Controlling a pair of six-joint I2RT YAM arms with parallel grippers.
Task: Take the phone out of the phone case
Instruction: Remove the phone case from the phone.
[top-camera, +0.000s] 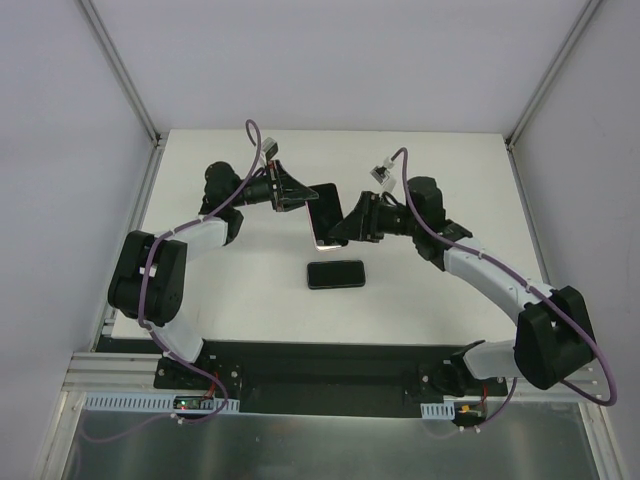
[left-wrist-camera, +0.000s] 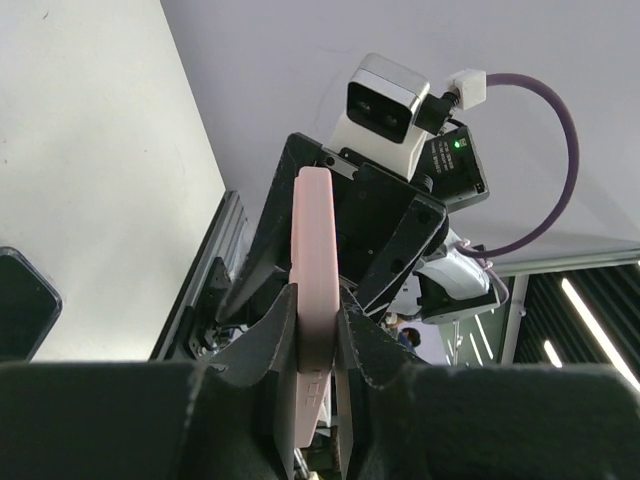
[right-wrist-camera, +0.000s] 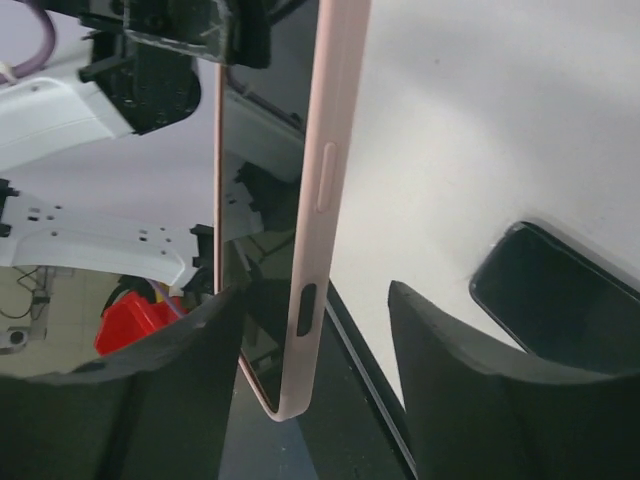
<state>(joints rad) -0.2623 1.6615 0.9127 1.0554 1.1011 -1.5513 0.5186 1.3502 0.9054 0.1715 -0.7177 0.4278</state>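
text: none legible | labels: none | brands: none | numbers: none

Overhead view; facing wrist close-ups (shared phone case (left-wrist-camera: 316, 270))

Top camera: phone case (top-camera: 326, 212) between both arms, phone (top-camera: 336, 274) lying flat on the surface (top-camera: 250, 295).

I see the left end effector (top-camera: 303, 196) at the case's upper left edge and the right end effector (top-camera: 347, 228) at its lower right corner. The case is tilted, with a dark face and a pale rim along the lower edge. The black phone sits just nearer the bases, apart from both arms. I cannot read finger closure from here.
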